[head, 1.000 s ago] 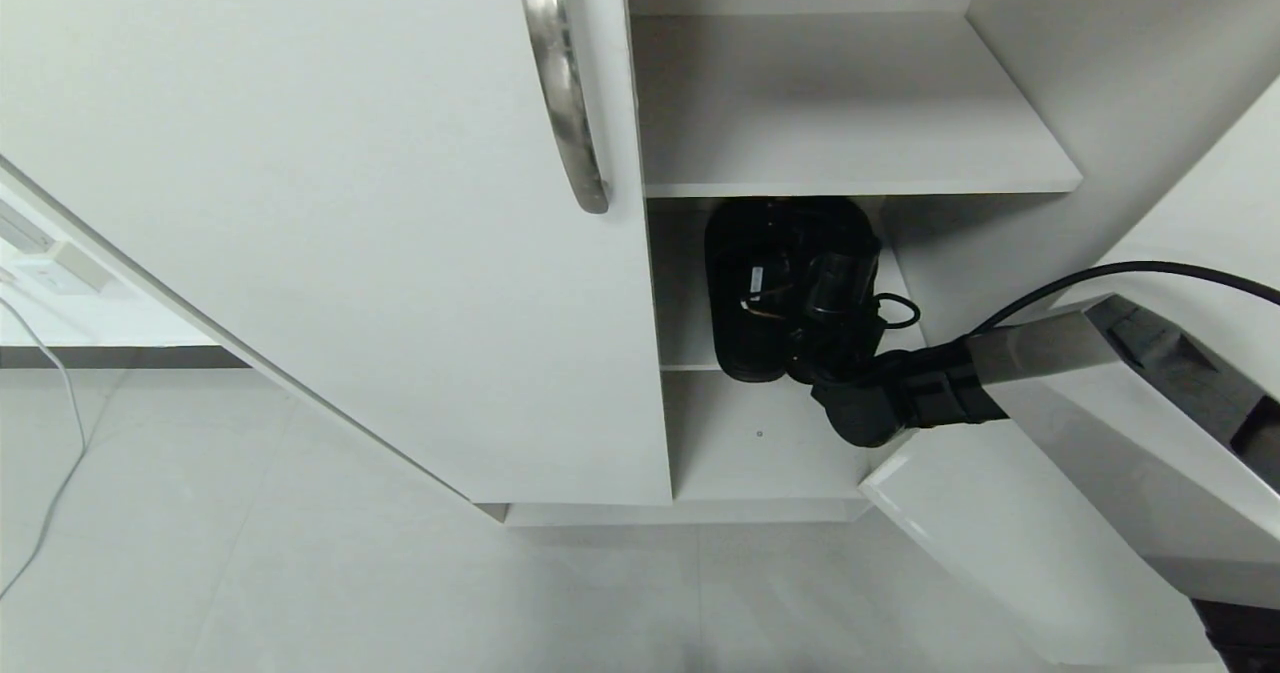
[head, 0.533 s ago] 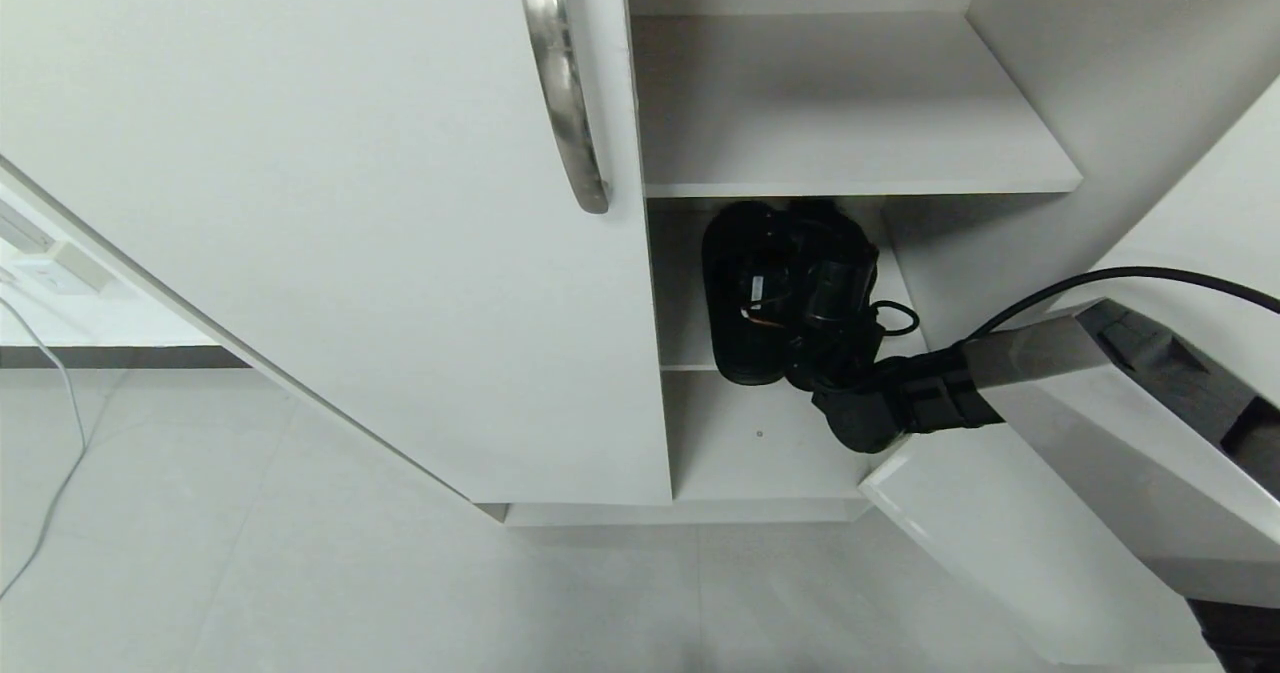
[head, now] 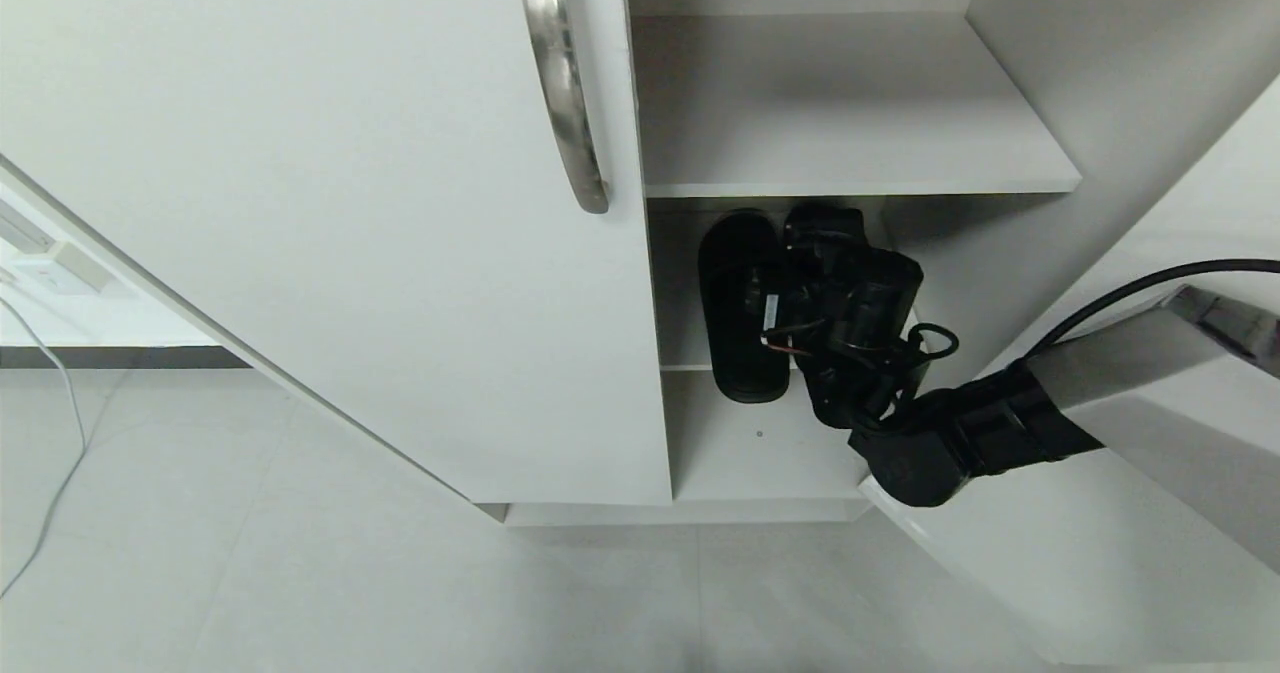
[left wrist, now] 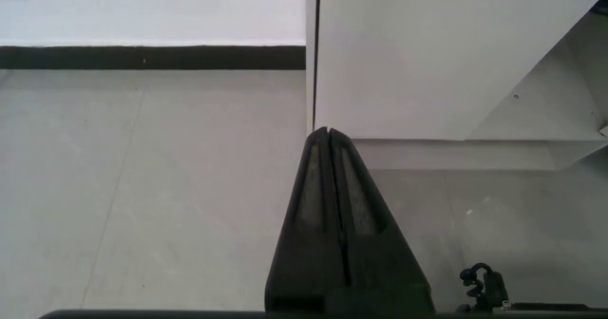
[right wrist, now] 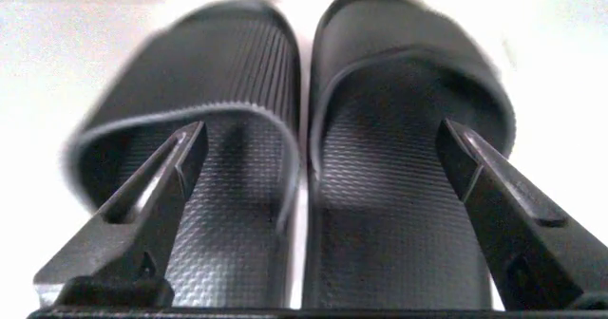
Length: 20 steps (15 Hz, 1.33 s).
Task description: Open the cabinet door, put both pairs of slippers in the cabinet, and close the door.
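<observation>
A pair of black slippers [right wrist: 204, 167] lies side by side on the cabinet's lower shelf [head: 680, 323], toes toward the back. In the head view the left slipper [head: 738, 303] shows in full, while the other is mostly hidden under my right gripper [head: 822, 245]. My right gripper [right wrist: 318, 158] stands wide open over the slippers, with one finger [right wrist: 157, 200] over each slipper and nothing held. My left gripper [left wrist: 328, 139] is shut and empty, hanging over the floor near the lower corner of a white cabinet door [left wrist: 427, 53].
The cabinet's left door [head: 350, 203], with its metal handle [head: 565, 83], is closed. The right door [head: 1020, 573] is swung open under my right arm. An empty upper shelf [head: 850, 103] and the cabinet floor [head: 750, 443] have free room. A cable [head: 50, 453] lies on the floor at the left.
My right arm has drawn back toward the cabinet's front and to the right, uncovering the left slipper, which stays on the shelf.
</observation>
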Tool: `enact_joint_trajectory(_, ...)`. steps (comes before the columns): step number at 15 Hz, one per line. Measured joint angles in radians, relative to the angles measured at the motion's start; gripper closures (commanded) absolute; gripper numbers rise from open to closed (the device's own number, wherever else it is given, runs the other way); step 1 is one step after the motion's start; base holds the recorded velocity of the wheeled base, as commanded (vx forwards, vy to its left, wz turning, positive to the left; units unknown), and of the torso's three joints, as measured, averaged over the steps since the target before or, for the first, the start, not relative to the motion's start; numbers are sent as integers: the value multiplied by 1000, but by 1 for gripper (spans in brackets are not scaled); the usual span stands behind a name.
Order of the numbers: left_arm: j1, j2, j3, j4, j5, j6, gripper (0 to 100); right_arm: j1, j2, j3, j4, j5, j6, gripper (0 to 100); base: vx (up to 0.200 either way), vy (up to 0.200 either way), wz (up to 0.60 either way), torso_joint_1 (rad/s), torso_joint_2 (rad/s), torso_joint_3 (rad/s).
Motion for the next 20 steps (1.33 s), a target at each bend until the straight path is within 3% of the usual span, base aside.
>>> enact_joint_trajectory(4, 0, 0, 0, 0, 0, 0, 100, 35, -87, 167, -76, -1, 0, 0, 0, 0, 0, 0, 0, 0)
enact_joint_trajectory(8, 0, 0, 0, 0, 0, 1, 100, 114, -169, 414, -192, -1, 1, 0, 0, 0, 0, 0, 0, 0)
enact_joint_trajectory(11, 0, 0, 0, 0, -1, 2, 100, 169, -223, 524, -231, 3, 0, 0, 0, 0, 0, 0, 0, 0)
enact_joint_trajectory(18, 0, 0, 0, 0, -2, 0, 100, 201, -270, 575, -235, 6, 1, 0, -200, 0, 0, 3, 4, 3)
enact_joint_trajectory(20, 0, 0, 0, 0, -2, 0, 100, 201, -271, 579, -236, 6, 1, 0, 0, 0, 0, 0, 0, 0)
